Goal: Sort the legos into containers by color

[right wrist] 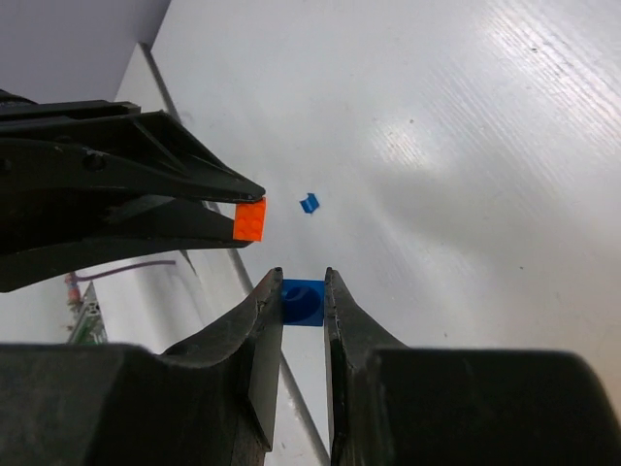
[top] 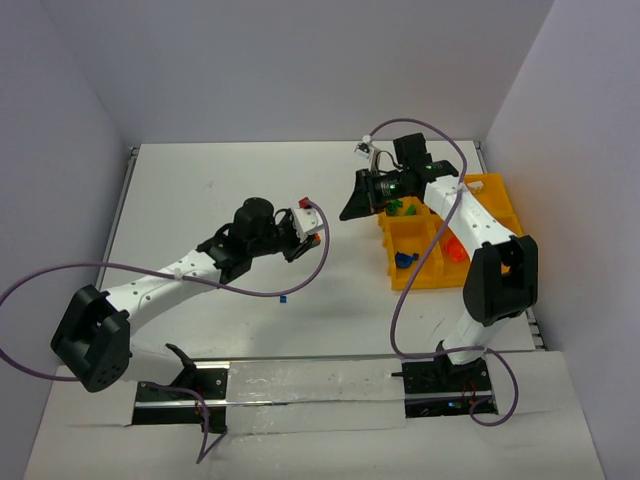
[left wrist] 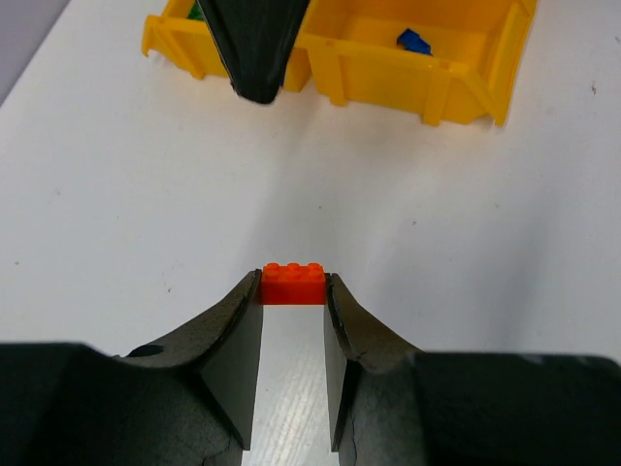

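Left gripper (left wrist: 293, 291): closed to a narrow gap, its tips pinching an orange brick (left wrist: 293, 282) by its two ends, studs up. It is held clear of the table (top: 200, 200), so it looks to be mid-carry.
Left gripper heading: it points right toward the yellow tray (left wrist: 388, 83), a fair stretch of bare table between them. This is probably the approach for a drop.
Right gripper (right wrist: 304, 286): also nearly closed, clamping a small blue piece (right wrist: 304, 303) at its tips. It hangs above the table just left of the tray's far-left corner.
Why both are loaded: each arm seems to carry one colour, so two drops are likely due. The two sets of fingertips are near each other, so a clash is a risk.
Tray contents: green legos (top: 400, 208) sit in the far-left compartment and a blue lego (top: 404, 260) in the near-left one. An orange piece (top: 455, 248) sits further right, partly behind the right arm.
Likely targets: the blue piece belongs with the blue lego and the orange brick with the orange piece.
Left to sort: one tiny blue bit (top: 284, 297) lies alone on the table, near the left arm's forearm.
Surface: a smooth white tabletop with a light sheen and a few small dark specks.
Room: plain pale walls (top: 300, 60) enclose the left, right and far sides. Purple cables (top: 60, 270) loop from both arms.
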